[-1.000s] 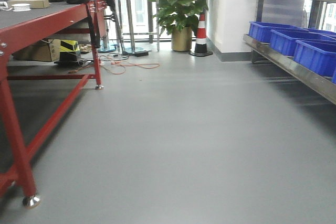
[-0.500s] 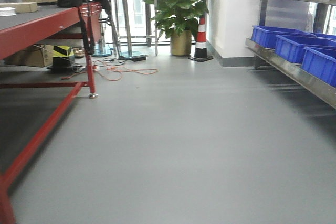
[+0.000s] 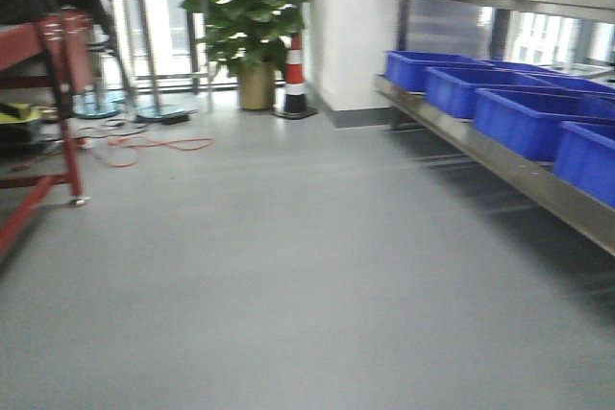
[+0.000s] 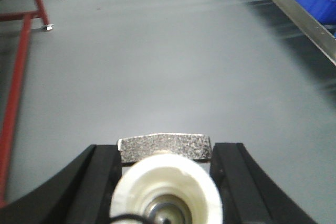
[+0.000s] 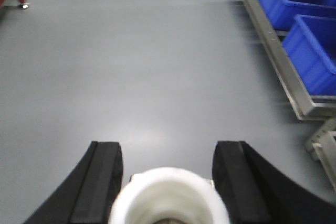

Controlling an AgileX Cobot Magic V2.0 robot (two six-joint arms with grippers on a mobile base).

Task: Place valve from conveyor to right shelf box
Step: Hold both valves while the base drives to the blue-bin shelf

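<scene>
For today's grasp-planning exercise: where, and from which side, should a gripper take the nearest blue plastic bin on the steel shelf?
Probably the aisle-side rim of the nearest blue plastic bin, from above: its top is open, and that wall looks thin and upright.

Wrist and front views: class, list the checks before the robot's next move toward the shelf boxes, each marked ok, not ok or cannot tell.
1. Small silvery metal valve, clamped in left gripper: ok.
2. Right gripper's hold on any part: cannot tell.
3. Blue plastic boxes on shiny stainless-steel shelf in view: ok.
4. Grey floor toward shelf unobstructed: ok.
5. Front view sharp: not ok, blurred.
</scene>
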